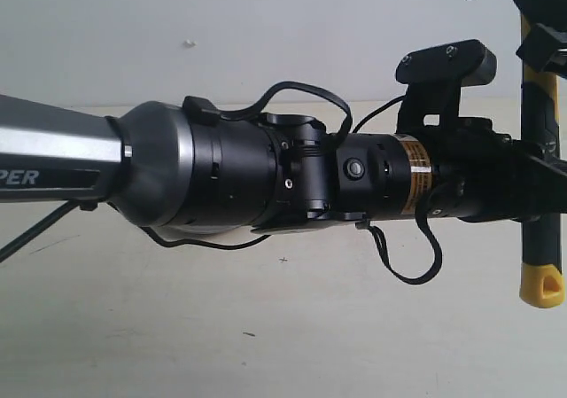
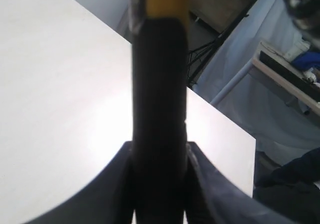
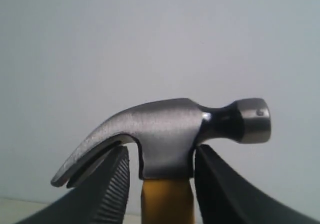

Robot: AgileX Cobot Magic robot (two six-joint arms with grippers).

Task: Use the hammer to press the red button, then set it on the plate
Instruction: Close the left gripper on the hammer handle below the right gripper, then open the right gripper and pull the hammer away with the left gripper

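The hammer (image 1: 537,249) stands upright at the far right, yellow tip down and dark head at the top edge. My left arm reaches across the exterior view, and its gripper (image 1: 534,188) is shut on the black handle (image 2: 159,84), both fingers pressed to it. My right gripper (image 1: 542,36) is up at the hammer's neck. In the right wrist view its fingers (image 3: 111,189) flank the yellow neck below the metal head (image 3: 170,129), with thin gaps on both sides. The red button is out of view, and only a little of the plate's rim shows beneath my left arm.
The pale table (image 1: 266,327) lies below the raised arms. My left arm's black and silver body (image 1: 221,172) blocks the middle of the exterior view. The table's far edge (image 2: 220,120) gives way to grey cloth and shelving (image 2: 285,74).
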